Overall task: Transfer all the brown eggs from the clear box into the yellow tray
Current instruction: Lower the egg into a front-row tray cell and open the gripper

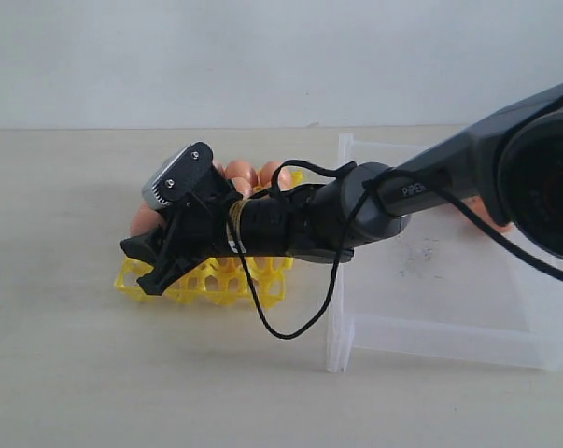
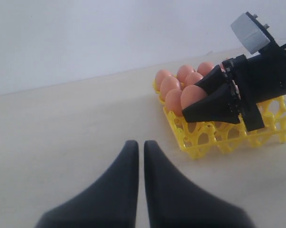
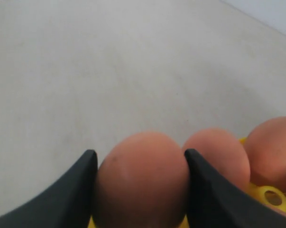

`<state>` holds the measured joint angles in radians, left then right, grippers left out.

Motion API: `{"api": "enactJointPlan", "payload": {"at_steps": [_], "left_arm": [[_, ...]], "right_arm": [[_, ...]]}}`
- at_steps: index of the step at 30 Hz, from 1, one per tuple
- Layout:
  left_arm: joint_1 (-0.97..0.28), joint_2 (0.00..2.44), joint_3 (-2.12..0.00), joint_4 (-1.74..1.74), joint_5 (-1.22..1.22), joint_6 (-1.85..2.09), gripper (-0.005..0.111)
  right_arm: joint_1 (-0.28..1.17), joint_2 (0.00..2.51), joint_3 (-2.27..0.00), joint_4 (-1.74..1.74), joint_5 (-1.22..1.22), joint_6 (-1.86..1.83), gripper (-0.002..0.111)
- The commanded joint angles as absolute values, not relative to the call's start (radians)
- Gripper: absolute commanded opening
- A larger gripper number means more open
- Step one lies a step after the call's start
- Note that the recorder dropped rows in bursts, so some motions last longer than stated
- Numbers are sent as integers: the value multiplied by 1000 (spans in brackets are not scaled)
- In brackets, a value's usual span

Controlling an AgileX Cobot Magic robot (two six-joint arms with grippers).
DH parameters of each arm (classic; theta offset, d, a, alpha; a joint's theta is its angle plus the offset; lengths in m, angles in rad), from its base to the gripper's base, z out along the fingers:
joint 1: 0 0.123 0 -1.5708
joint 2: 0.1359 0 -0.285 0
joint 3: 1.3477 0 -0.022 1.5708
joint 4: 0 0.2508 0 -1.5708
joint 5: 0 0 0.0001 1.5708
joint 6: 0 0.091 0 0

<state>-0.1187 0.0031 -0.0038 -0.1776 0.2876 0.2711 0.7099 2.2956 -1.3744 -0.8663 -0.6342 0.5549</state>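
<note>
My right gripper (image 3: 140,159) is shut on a brown egg (image 3: 140,183), with both black fingers pressed against its sides. In the exterior view the right gripper (image 1: 146,264) reaches from the right, across the clear box (image 1: 430,329), and sits over the left part of the yellow tray (image 1: 220,282). Several brown eggs (image 2: 173,83) stand in the yellow tray's (image 2: 204,140) far cups. The held egg (image 2: 192,95) is level with them. My left gripper (image 2: 141,145) is shut and empty, well above the table beside the tray.
The right arm (image 1: 356,210) and its looping black cable (image 1: 290,327) lie across the left side of the clear box. An orange-brown patch (image 1: 494,217) shows in the box behind the arm. Bare table (image 1: 76,355) surrounds the tray.
</note>
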Motion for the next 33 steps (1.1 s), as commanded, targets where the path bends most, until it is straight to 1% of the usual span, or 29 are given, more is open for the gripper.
{"api": "enactJointPlan", "payload": {"at_steps": [1,24,33], "left_arm": [[-125,0,0,-176,286,271,4],[-125,0,0,-176,286,271,4],[-125,0,0,-176,286,271,4]], "right_arm": [[707,2319,-1408,-894,-633,579,0],[707,2325,-1419,-868,-608,558,0],[707,2325,-1419,-872,-551,552,0]]}}
